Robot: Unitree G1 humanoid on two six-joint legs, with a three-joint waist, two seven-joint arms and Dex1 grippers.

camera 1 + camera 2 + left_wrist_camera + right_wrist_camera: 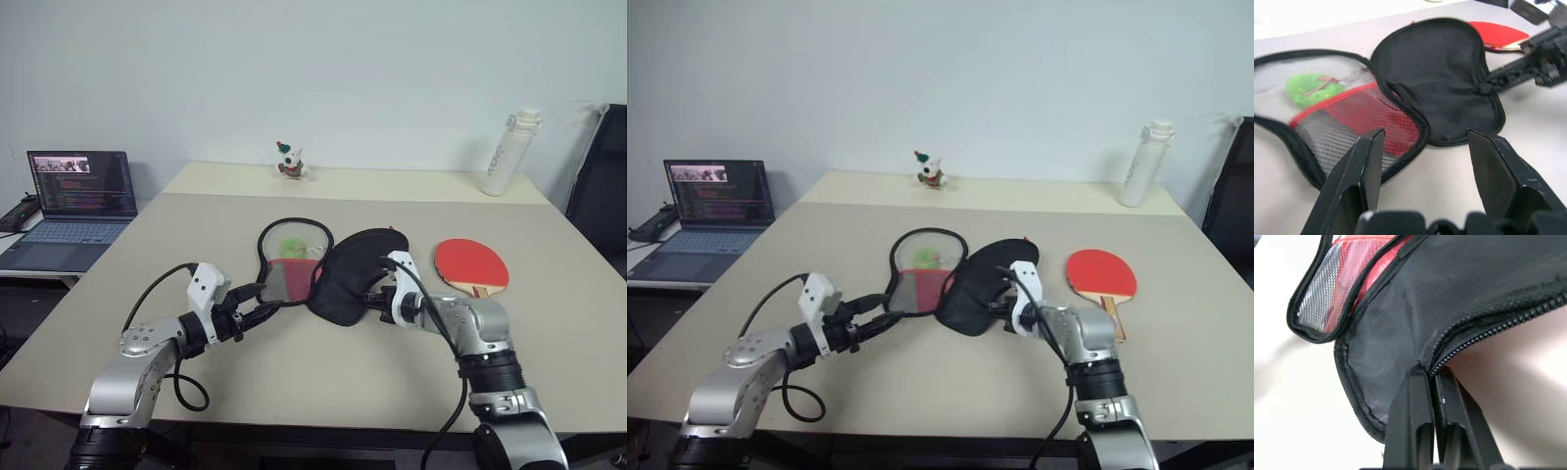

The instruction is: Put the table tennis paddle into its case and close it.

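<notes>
The case [355,274] lies unzipped on the table in two halves: a mesh-and-red half [292,257] with something green inside, and a black half on the right. My right gripper [1429,369] is shut on the black half's zipper edge, seen also in the left eye view as the right gripper [375,292]. At the near end of the mesh half, my left gripper [266,300] stands open, fingers [1364,166] apart with nothing between them. The table tennis paddle [470,262] lies red face up, right of the case, its wooden handle toward me.
A white bottle [509,152] stands at the table's far right and a small toy figure [290,163] at the far middle. An open laptop [80,196] sits on a side desk to the left. A black chair [602,186] is beyond the right edge.
</notes>
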